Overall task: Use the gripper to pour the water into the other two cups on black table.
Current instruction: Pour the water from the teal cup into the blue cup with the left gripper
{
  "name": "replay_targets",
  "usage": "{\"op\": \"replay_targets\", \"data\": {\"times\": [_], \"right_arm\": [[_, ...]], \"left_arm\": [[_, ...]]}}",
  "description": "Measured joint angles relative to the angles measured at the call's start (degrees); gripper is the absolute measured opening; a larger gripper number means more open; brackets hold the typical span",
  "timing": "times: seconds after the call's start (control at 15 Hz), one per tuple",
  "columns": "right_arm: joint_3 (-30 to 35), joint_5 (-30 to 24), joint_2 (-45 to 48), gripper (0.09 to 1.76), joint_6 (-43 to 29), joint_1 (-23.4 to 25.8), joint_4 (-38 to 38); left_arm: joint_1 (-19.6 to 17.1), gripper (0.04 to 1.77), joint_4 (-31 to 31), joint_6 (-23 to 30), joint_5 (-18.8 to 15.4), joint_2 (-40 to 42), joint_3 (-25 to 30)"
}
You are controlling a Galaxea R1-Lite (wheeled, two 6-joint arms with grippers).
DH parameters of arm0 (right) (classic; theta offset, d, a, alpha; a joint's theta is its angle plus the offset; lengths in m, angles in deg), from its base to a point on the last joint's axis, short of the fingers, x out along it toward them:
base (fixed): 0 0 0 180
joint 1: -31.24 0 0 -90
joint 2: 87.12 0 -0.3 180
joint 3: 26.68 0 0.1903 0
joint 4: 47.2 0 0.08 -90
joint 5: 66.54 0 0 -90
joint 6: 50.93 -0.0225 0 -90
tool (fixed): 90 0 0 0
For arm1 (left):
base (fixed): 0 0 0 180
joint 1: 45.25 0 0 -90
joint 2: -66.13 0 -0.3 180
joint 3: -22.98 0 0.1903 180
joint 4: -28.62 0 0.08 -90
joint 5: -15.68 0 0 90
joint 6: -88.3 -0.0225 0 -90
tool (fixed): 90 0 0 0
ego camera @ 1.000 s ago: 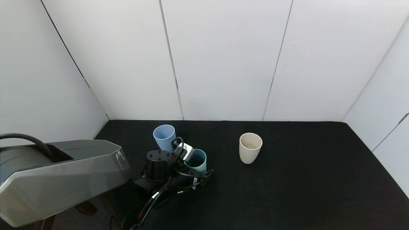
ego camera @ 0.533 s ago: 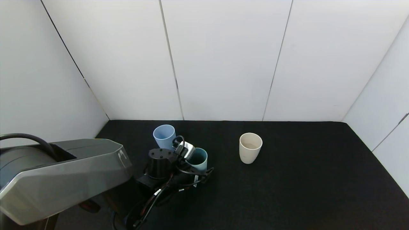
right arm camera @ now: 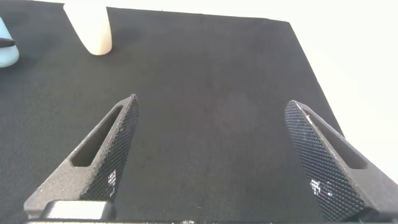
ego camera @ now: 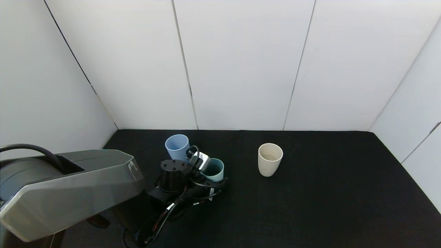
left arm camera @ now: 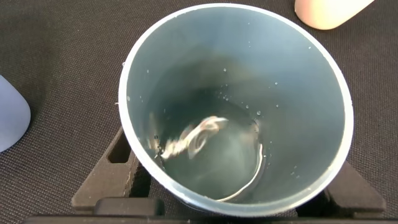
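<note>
A: Where are the cups on the black surface [ego camera: 310, 206]?

B: The blue cup [ego camera: 177, 147] stands toward the back left. The teal cup [ego camera: 213, 169] stands just beside it, nearer the middle. The beige cup [ego camera: 269, 159] stands well apart to the right

A: What is the left hand [ego camera: 203, 179] doing?

B: It sits around the teal cup, fingers on either side of the wall, so it appears to be gripping that cup. The cup is upright

A: Is there water in it?

B: Yes. The left wrist view looks straight down into the teal cup [left arm camera: 236, 106], where water [left arm camera: 208, 149] lies shallow at the bottom, with droplets on the inner wall

A: And the right hand [right arm camera: 217, 155]?

B: Its fingers are spread wide over bare surface, holding nothing, with the beige cup [right arm camera: 90, 25] far off

A: How far along is the task?

B: I judge it unfinished. The beige cup seems to show a faint level inside; the blue cup's contents cannot be seen. The low water suggests some pouring is done, but which cups are filled is unclear
</note>
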Motion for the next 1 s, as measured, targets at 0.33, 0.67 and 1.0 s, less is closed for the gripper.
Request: {"op": "replay_targets", "data": {"times": [0.33,0.67,1.0], "right_arm": [[0.00,0.00,0.00,1.71,-0.02,0.00,0.00],[0.00,0.00,0.00,1.71,0.00,-0.05,0.00],[0.00,0.00,0.00,1.71,0.00,-0.02,0.00]], "left_arm": [[0.00,1.20,-0.43,-0.06,0.00,0.87,0.50],[-0.52,1.20,-5.68,-0.26,-0.07,4.89,0.89],[-3.89,1.20,-15.56,-1.99,-0.40,12.78,-0.46]]}}
